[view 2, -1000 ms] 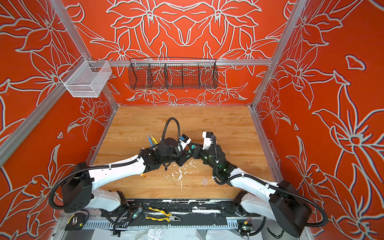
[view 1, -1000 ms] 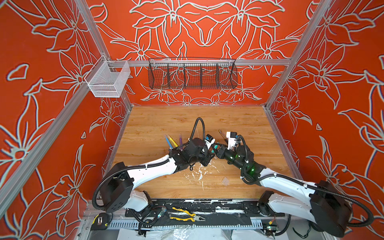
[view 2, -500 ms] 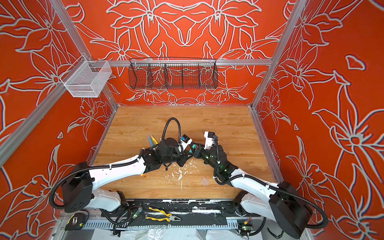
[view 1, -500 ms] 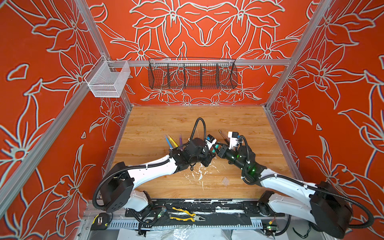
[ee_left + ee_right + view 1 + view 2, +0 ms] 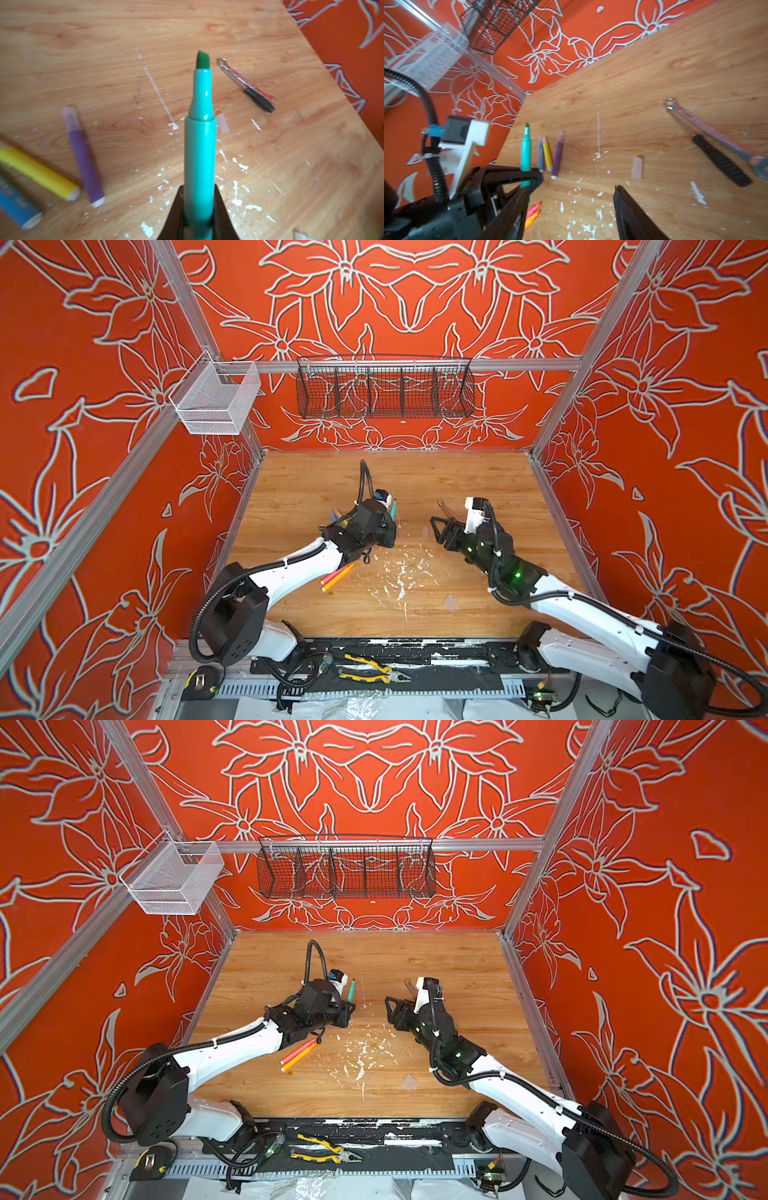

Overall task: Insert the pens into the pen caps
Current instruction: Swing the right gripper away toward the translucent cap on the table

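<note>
My left gripper [image 5: 199, 193] is shut on the green pen [image 5: 199, 145], whose bare felt tip points away from the wrist; in both top views the pen [image 5: 392, 508] [image 5: 351, 989] sticks out past the gripper [image 5: 348, 1009]. My right gripper [image 5: 571, 193] [image 5: 435, 531] stands open and empty, apart from the left one. One clear pen cap [image 5: 637, 168] [image 5: 223, 123] lies loose on the wood between them. The purple pen [image 5: 83, 153] wears a cap, beside the yellow pen [image 5: 39, 172] and the blue pen [image 5: 16, 205]. Pink and orange pens [image 5: 336, 576] lie under the left arm.
A dark-handled metal tool [image 5: 708, 135] [image 5: 446, 508] lies behind the right gripper. White flecks [image 5: 399, 572] dot the table's middle. Yellow-handled pliers [image 5: 374, 670] rest on the front rail. A black wire basket [image 5: 384, 387] and a white mesh basket [image 5: 216, 400] hang on the walls.
My right gripper has opened and drawn back to the right, away from the left gripper. The left gripper has closed and stays shut on the green pen.
</note>
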